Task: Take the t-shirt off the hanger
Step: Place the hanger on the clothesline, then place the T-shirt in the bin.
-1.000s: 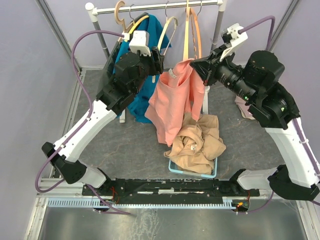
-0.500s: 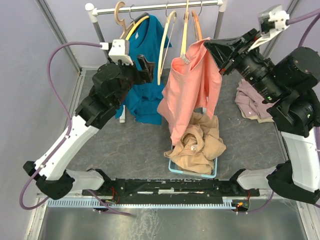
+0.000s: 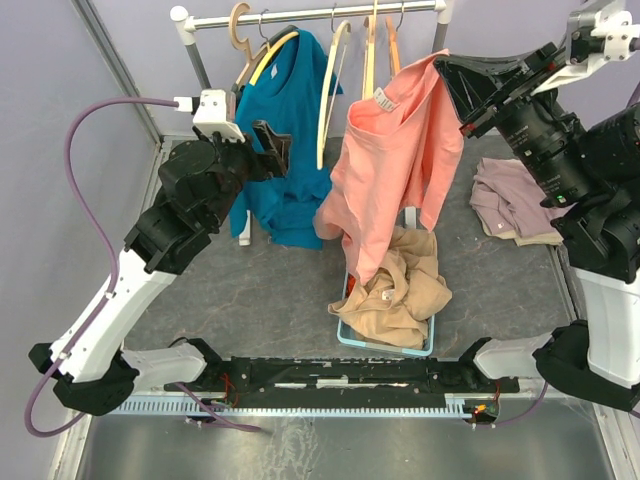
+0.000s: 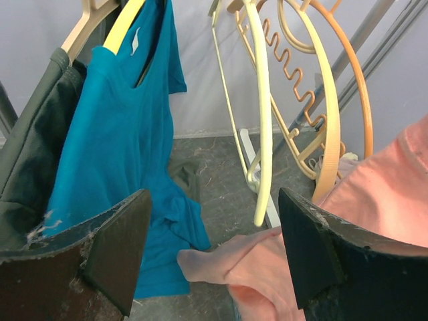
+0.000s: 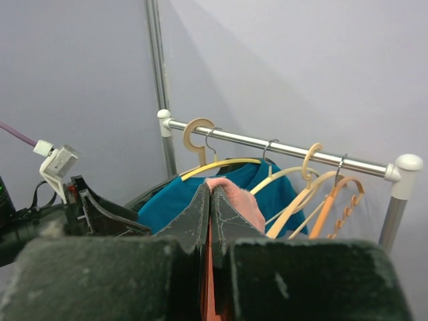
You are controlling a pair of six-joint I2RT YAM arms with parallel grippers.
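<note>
Now your right end effector (image 3: 447, 65) is pinching the pink cloth t-shirt (image 3: 385, 160) up high, while your left end effector (image 3: 268, 148) is hanging wide open.

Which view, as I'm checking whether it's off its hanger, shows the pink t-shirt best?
Top external: nearly the whole pink t-shirt hangs from the right gripper. Left wrist catches only part of its cloth; right wrist only a fold pinched between the fingers.

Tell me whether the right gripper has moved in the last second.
Yes. The right gripper rose toward the rail's right end, lifting the pink t-shirt.
</note>
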